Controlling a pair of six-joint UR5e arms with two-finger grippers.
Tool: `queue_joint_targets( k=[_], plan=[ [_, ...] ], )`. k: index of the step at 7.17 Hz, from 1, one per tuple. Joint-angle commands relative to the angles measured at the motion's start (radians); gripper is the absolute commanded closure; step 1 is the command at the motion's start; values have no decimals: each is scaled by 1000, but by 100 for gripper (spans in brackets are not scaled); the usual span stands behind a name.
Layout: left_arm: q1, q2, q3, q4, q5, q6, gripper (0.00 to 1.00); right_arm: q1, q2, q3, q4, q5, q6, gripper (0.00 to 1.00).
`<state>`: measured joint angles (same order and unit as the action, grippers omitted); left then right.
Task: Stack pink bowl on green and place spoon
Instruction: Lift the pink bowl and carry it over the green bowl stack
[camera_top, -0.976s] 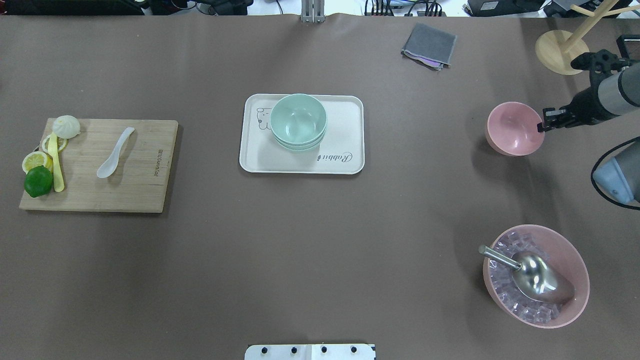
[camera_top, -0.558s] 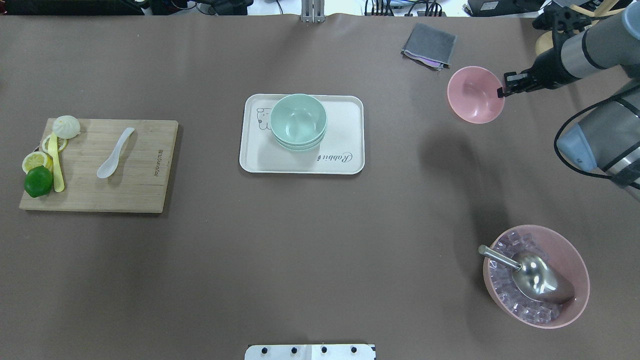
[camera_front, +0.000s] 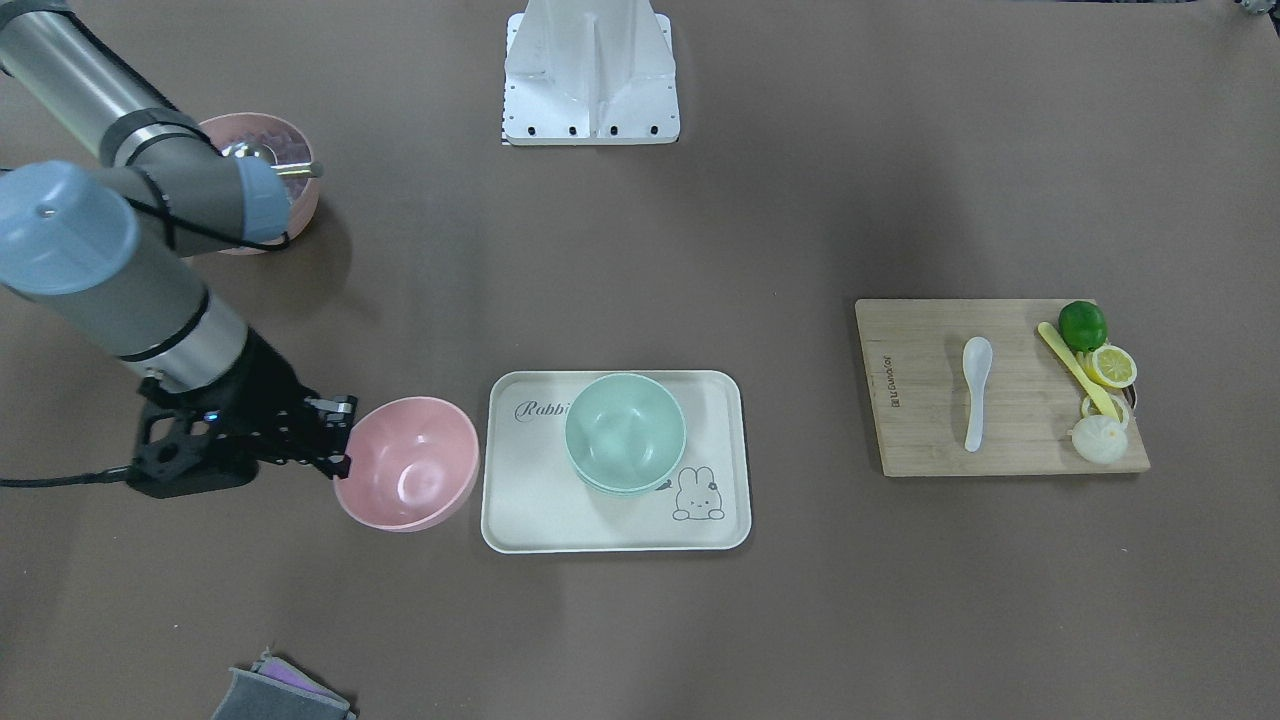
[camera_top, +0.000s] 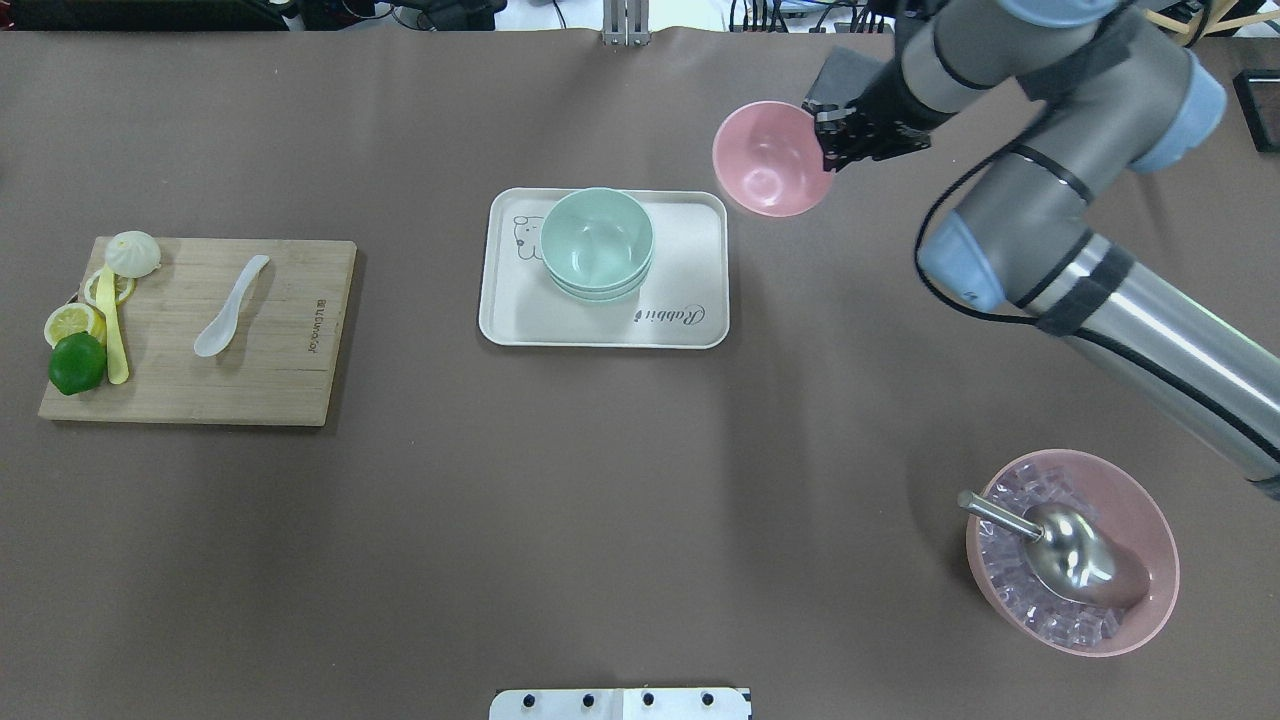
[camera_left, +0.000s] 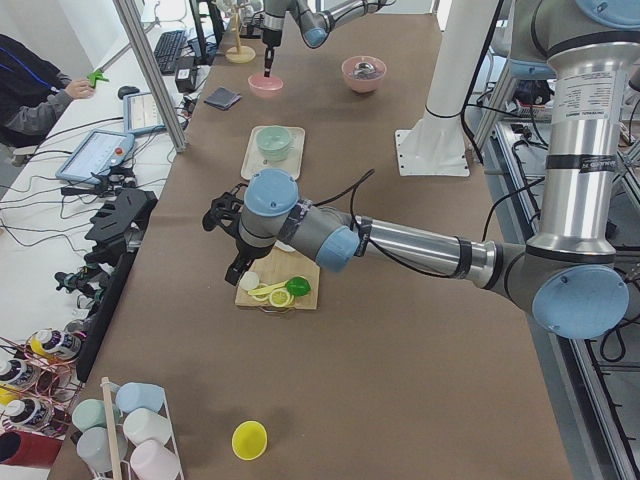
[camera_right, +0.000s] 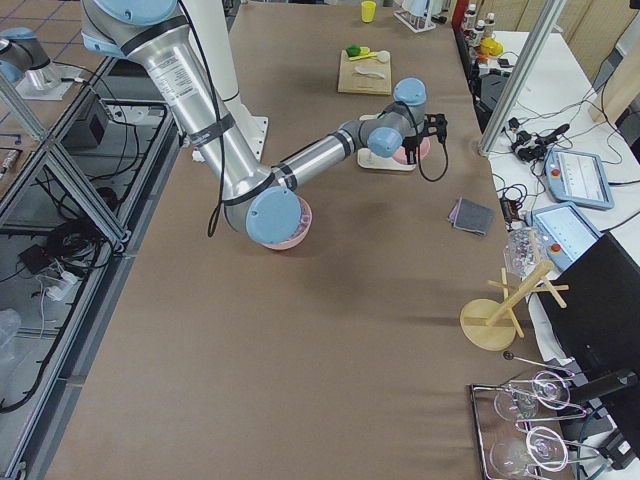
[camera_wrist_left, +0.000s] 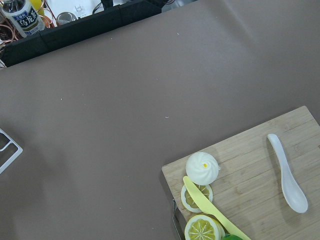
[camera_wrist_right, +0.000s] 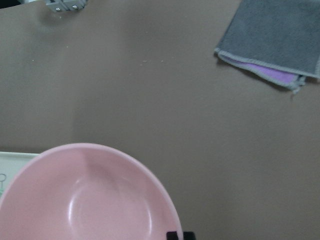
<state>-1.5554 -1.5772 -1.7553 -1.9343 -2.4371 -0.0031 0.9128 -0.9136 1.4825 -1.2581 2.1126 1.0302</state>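
Note:
My right gripper (camera_top: 828, 150) is shut on the rim of the empty pink bowl (camera_top: 768, 158) and holds it in the air just right of the tray's far right corner. It also shows in the front-facing view (camera_front: 405, 463) and fills the lower part of the right wrist view (camera_wrist_right: 90, 200). Two stacked green bowls (camera_top: 597, 243) sit on the cream tray (camera_top: 700, 330). The white spoon (camera_top: 232, 305) lies on the wooden cutting board (camera_top: 280, 380). My left gripper (camera_left: 232, 268) hovers over that board's end. It is wide open.
A large pink bowl of ice with a metal scoop (camera_top: 1075, 555) stands at the near right. A grey cloth (camera_wrist_right: 272, 37) lies at the far side. A lime (camera_top: 76, 362), lemon slices, a yellow knife and a bun (camera_top: 133, 253) sit on the board's left end.
My right gripper has lifted the pink bowl off the table at the right and carried it up and left to beside the tray. The spoon and green bowls have not moved.

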Motion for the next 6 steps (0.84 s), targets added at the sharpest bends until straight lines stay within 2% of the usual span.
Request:
queue_joint_targets(
  k=[1, 3, 5, 6],
  plan=[
    [0, 3, 0, 0, 0, 0, 2, -113, 166, -13, -165, -75, 158, 100],
    [0, 5, 0, 0, 0, 0, 2, -202, 222, -34, -187, -167, 232, 100],
    [0, 6, 0, -2, 0, 2, 2, -212, 280, -149, -179, -172, 237, 100],
    [0, 9, -1, -2, 0, 2, 2, -212, 282, -163, -178, -172, 232, 100]
  ],
)
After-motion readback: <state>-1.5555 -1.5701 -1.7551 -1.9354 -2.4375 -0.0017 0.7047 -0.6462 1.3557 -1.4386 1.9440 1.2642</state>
